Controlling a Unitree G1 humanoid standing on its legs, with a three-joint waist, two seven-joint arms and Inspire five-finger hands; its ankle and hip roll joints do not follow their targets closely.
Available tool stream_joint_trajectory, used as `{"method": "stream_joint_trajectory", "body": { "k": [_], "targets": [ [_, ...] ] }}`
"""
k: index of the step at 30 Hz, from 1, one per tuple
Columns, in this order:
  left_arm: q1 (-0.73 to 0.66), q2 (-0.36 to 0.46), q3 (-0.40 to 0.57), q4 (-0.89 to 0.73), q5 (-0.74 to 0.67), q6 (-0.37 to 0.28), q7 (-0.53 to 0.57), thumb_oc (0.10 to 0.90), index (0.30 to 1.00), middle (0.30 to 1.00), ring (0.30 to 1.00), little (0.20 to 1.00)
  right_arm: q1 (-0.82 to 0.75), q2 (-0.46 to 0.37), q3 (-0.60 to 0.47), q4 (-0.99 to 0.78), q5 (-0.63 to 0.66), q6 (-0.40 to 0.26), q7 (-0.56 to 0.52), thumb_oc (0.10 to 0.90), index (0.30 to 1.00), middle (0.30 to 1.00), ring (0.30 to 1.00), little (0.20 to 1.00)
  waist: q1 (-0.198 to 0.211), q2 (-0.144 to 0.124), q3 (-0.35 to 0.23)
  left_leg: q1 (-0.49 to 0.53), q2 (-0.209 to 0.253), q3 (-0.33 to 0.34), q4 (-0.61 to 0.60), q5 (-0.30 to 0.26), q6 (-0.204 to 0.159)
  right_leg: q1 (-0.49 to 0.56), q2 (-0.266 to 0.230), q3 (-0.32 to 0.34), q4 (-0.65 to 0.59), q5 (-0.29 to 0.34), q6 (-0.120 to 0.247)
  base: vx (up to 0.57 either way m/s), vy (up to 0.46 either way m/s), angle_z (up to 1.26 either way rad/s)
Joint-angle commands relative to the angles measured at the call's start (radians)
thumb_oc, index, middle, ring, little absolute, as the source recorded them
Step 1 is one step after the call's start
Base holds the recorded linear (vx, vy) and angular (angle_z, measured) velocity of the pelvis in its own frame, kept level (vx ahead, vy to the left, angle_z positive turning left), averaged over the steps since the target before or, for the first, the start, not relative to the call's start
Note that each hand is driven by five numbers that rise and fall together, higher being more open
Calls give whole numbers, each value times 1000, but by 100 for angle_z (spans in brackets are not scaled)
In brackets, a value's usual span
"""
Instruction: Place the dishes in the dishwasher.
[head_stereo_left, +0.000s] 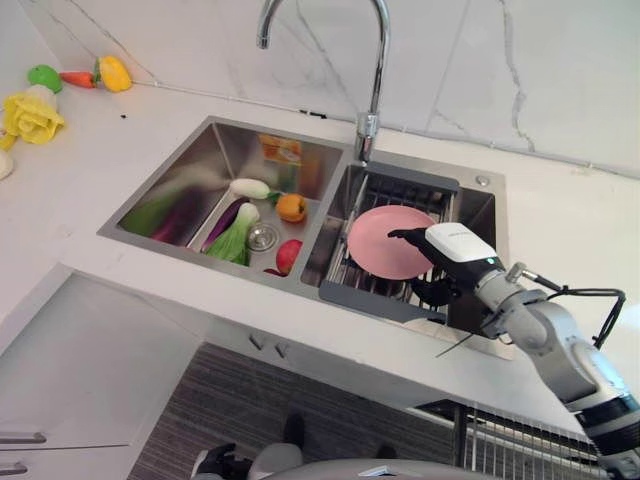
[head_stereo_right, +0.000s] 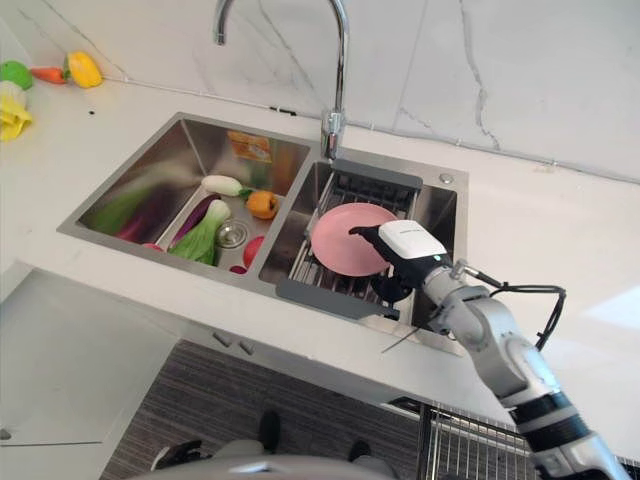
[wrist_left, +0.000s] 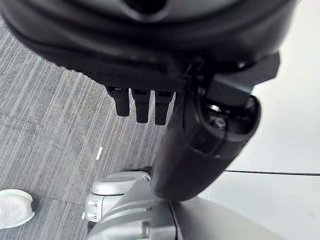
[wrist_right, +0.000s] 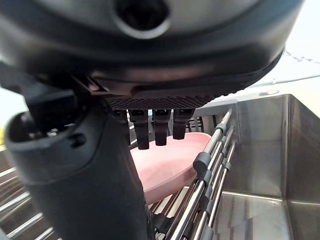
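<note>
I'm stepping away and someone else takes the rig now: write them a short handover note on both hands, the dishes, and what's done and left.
Right hand: over the pink plate in the drying rack of the sink's right basin, fingers straight, thumb below the rim, not gripping.
Left hand: idle, hanging low above the carpet, fingers straight.
Done: nothing loaded; the plate lies in the rack.
Left: grasp the plate, lift it out, carry it to the dishwasher rack at lower right.
Left basin holds toy vegetables.
</note>
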Motion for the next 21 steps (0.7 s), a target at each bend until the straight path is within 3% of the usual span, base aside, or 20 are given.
{"method": "stream_joint_trajectory", "body": {
  "k": [1,6,12,18,21],
  "targets": [
    [-58,-24,-62,65,24,3,27,800,900,900,900,900,-117,25,-26,-45,-69,-29,-210,400,300,300,300,300,36,-17,-28,57,84,22,11,-49,-69,22,-93,12,14,-55,65,-1,-4,3],
    [-60,-27,-70,67,21,-3,68,800,900,900,900,900,-113,77,-23,-32,-95,-26,-316,400,300,300,300,300,38,-17,-25,57,85,21,11,-48,-69,23,-95,11,14,-55,67,0,0,0],
    [-52,-32,-71,75,16,-5,88,800,900,900,900,900,-84,133,-49,-60,-12,-23,-359,400,300,300,300,300,35,-14,-27,57,84,22,11,-49,-67,22,-97,12,14,-56,67,0,0,0],
    [-47,-31,-75,73,7,3,96,800,900,900,900,900,-53,210,-73,-60,244,-22,-353,400,300,300,300,300,30,-16,-28,59,84,27,11,-49,-66,20,-96,14,14,-55,66,0,0,0],
    [-43,-29,-79,71,-1,9,94,800,900,900,900,900,-44,253,-80,-36,435,-21,-344,400,300,300,300,300,27,-17,-30,62,85,30,11,-48,-66,20,-96,16,14,-54,65,0,0,0]
  ]
}}
